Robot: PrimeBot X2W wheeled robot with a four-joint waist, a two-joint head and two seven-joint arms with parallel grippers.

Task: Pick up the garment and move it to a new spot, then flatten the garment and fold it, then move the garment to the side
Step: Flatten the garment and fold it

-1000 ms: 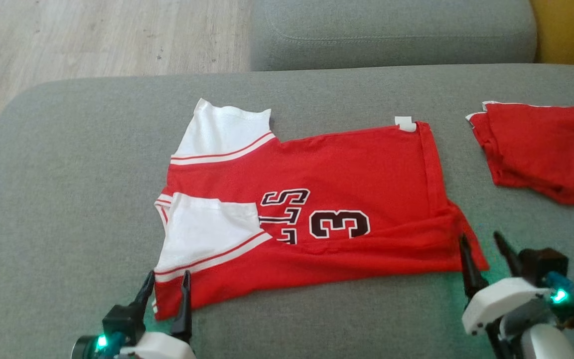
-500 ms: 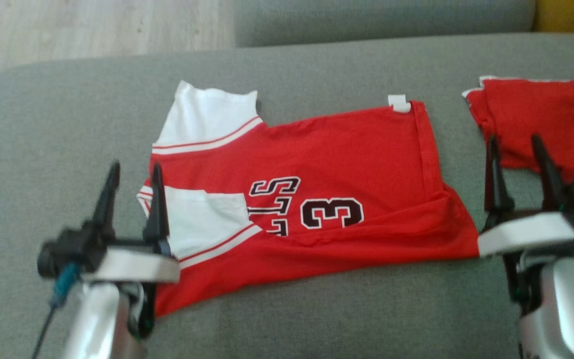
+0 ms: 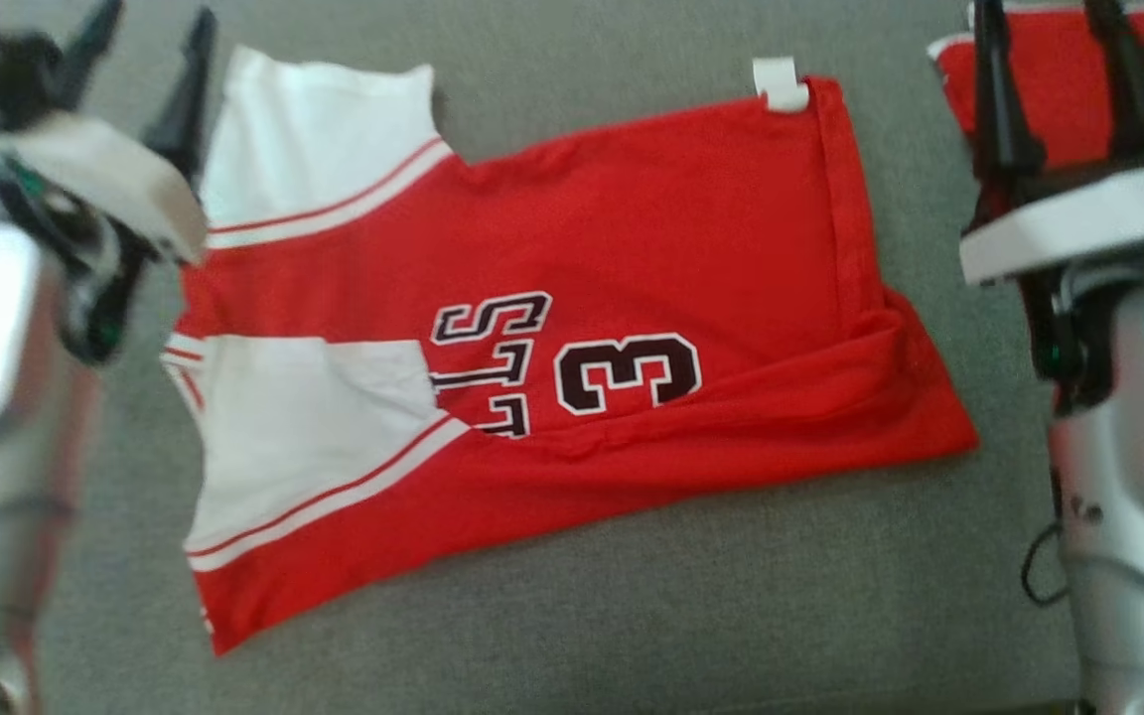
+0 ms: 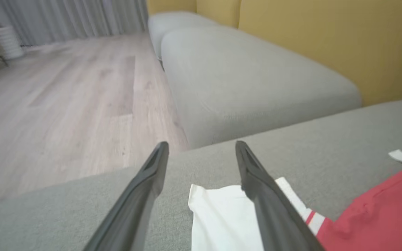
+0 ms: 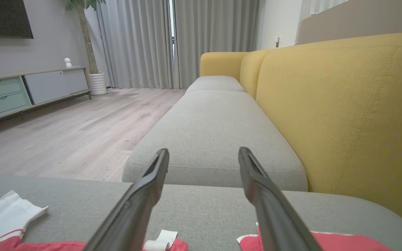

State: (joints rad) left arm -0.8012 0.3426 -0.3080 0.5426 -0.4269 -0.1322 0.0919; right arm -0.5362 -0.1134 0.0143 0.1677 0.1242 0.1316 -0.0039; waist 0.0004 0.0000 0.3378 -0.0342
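The garment [image 3: 632,238] is a red jersey with white sleeves and a black "3". It lies flat on the grey sofa seat [image 3: 632,616], its near long edge folded over. My left gripper [image 3: 150,30] hovers open at the far left, beside the far white sleeve [image 3: 314,129]. In the left wrist view the left gripper [image 4: 201,144] stands open over that sleeve [image 4: 222,216], holding nothing. My right gripper [image 3: 1049,20] is open at the far right, past the garment's hem. In the right wrist view the right gripper [image 5: 202,150] is open, with the garment's red edge [image 5: 30,245] low at the left.
A second red garment [image 3: 1059,89] lies bunched at the far right, under my right gripper, and its far edge [image 5: 344,242] appears low at the right of the right wrist view. Another grey cushion [image 5: 215,132] continues beyond the seat. A yellow backrest [image 5: 344,115] rises at the right; wooden floor [image 4: 65,104] lies left.
Both arms have moved from the garment's near corners up the view to its far side. The head camera has tipped down, so the garment looks larger and higher.
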